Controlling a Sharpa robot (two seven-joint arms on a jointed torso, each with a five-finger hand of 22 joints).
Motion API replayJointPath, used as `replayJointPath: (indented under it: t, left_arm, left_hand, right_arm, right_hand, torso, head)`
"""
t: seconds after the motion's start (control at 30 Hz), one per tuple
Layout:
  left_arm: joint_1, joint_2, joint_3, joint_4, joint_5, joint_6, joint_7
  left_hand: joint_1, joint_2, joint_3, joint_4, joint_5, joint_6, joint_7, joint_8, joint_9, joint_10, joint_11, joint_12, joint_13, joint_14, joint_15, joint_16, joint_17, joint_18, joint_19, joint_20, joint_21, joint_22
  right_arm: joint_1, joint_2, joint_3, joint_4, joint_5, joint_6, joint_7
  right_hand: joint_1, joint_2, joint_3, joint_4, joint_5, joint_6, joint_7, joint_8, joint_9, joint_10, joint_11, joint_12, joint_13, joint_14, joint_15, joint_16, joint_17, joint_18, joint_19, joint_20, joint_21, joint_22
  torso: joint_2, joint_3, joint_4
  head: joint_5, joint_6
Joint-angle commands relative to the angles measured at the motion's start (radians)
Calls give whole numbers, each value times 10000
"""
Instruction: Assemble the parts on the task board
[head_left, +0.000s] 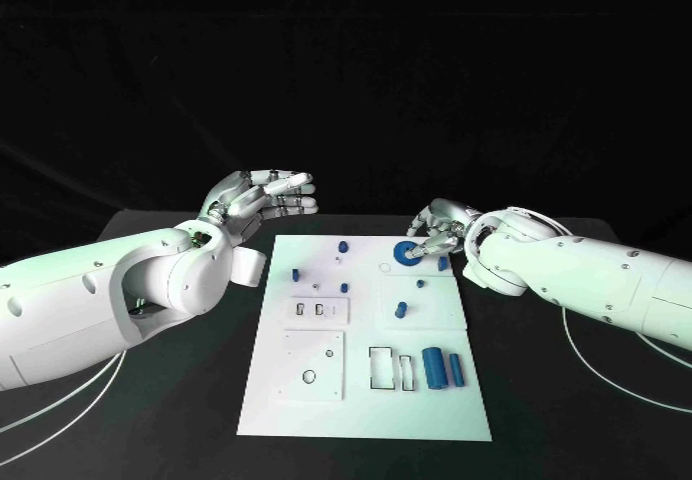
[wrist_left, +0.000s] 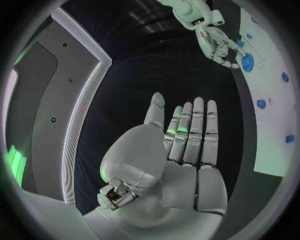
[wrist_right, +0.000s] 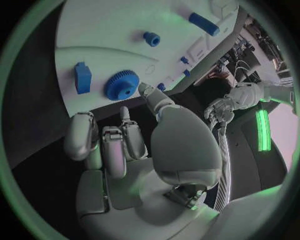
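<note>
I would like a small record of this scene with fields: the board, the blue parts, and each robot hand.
board: white board lying flat in the middle of the black table
gear: blue gear on the board's far right part
long parts: two blue bars near the board's front right
left robot hand: raised off the board's left side, fingers straight, holding nothing
right robot hand: at the gear, a fingertip next to its teeth; grip cannot be told

left hand (head_left: 264, 200) raised, fingers straight; right hand (head_left: 437, 232) empty, fingers curled.
</note>
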Motion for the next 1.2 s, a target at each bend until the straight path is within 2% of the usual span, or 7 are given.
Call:
replayJointPath:
  t: [0.03,0.6,1.2]
  left_arm:
    - [9,22,9,9,27,177,90]
    - [9,-7,8,28,27,172,75]
    - [10,-24,8,42,27,161,69]
  left_hand:
    - [8,118,-71,-56,-43,-52,14,-25,9,-45,13,-17,11,-68,17,-35,8,125,-31,70,-53,-9]
    - [8,118,-71,-56,-43,-52,14,-25,9,-45,13,-17,11,-68,17,-35,8,125,-31,70,-53,-9]
    - [8,118,-71,-56,-43,-52,14,-25,9,-45,13,-17,11,-68,17,-35,8,125,-31,70,-53,-9]
  right_arm:
    - [-42,63,-8,-118,-291,143,-97]
    - [-138,221,-20,-394,-632,284,-34]
    - [-173,315,-37,-433,-648,478,-12]
  right_hand:
    - [31,94,-55,2,60,-71,-19,-47,11,82,8,50,520,963,83,44,2144,-81,84,17,37,13]
    - [59,210,63,20,189,69,-25,7,57,237,7,304,791,979,91,63,2228,-109,157,30,144,170]
    - [52,337,495,27,203,560,-104,133,91,599,-62,760,1304,996,39,82,2313,-140,241,-7,275,374]
  torso:
    - [16,15,8]
    - [8,14,-7]
    - [18,16,4]
  head:
    - [13,-2]
    - [77,-63]
    - [121,-101]
